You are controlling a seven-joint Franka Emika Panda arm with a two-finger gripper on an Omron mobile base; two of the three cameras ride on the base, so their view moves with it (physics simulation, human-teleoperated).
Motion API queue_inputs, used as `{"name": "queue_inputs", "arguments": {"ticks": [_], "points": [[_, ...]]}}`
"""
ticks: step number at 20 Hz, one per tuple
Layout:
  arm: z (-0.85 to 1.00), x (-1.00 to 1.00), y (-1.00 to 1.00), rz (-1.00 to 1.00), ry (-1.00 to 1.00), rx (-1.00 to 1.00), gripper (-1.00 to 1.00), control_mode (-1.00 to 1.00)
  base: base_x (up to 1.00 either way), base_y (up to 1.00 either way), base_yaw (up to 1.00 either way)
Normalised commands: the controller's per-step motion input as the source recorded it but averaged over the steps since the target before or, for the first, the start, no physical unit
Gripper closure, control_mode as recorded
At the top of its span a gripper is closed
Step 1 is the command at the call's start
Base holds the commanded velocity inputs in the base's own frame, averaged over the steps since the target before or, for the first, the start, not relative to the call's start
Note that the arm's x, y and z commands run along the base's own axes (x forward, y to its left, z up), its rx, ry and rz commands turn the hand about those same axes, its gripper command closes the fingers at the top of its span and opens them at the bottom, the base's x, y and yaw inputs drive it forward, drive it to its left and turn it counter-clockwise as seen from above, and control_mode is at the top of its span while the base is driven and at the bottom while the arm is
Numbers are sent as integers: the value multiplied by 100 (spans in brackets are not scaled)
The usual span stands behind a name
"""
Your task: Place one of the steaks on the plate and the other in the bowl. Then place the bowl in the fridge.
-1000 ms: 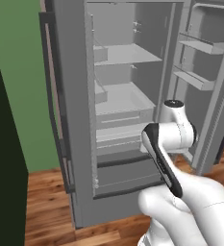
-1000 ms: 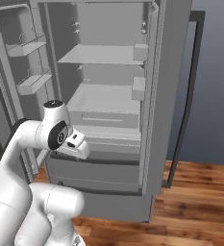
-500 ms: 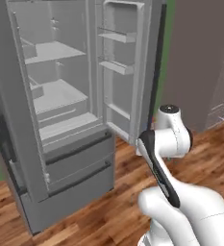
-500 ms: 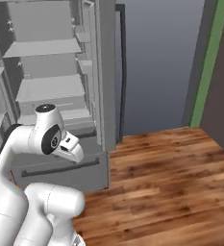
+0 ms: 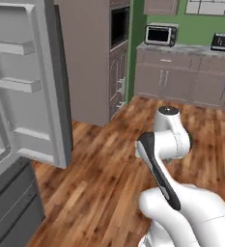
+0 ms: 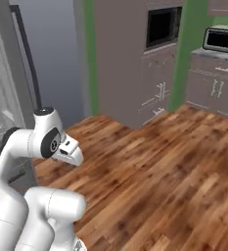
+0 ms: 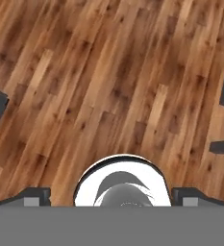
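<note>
The fridge point(image 5: 32, 87) stands at the left of the left base view, its grey door swung open with bare door shelves and a lower drawer point(image 5: 12, 207) beneath. In the right base view the fridge point(image 6: 3, 98) sits at the left edge with its dark bar handle point(image 6: 30, 59). My gripper point(image 7: 111, 194) is open and holds nothing; it hangs over bare wooden floor, fingertips point(image 7: 36, 196) set wide apart. The hand point(image 6: 69, 149) is folded close to the arm. The steaks, the plate and the bowl are out of view.
Wooden floor point(image 5: 99, 178) spreads ahead. A tall brown cabinet with a built-in oven point(image 5: 119, 29) stands behind it. A counter with grey-brown cabinets point(image 5: 181, 79) carries a toaster oven point(image 5: 161, 34) and a toaster point(image 5: 222, 42) against the green wall.
The whole picture has swung from the open fridge interior to the kitchen floor and cabinets: the base has turned right. The gripper stays open and the arm keeps its folded pose.
</note>
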Motion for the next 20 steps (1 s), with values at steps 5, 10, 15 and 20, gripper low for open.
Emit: {"name": "queue_inputs", "arguments": {"ticks": [5, 10, 15, 20], "points": [[0, 0, 0, 0, 0, 0, -100, 100, 0, -43, -91], [0, 0, 0, 0, 0, 0, -100, 100, 43, -28, -76], [0, 0, 0, 0, 0, 0, -100, 100, 78, -1, -11], [0, 0, 0, 0, 0, 0, -100, 100, 99, -17, 11]]}}
